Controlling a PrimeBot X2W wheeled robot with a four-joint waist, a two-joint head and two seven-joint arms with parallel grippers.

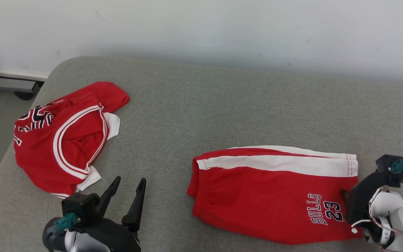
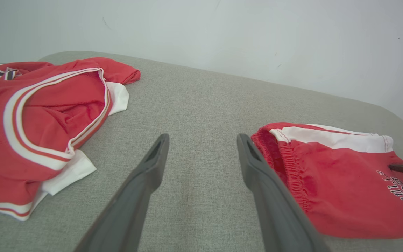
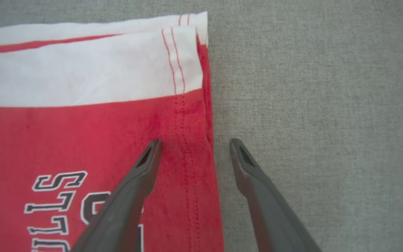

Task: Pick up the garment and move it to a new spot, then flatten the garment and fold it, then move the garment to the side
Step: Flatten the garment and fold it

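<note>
so the red shorts run crosswise; right gripper straddles the hem, left gripper sits by the waistband, all jaws released.

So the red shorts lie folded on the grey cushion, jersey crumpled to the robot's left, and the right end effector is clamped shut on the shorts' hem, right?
No: the right end effector is open, not clamped. The right wrist view shows its fingers apart astride the hem of the shorts, one over red cloth, one over the grey cushion. The rest holds.
</note>
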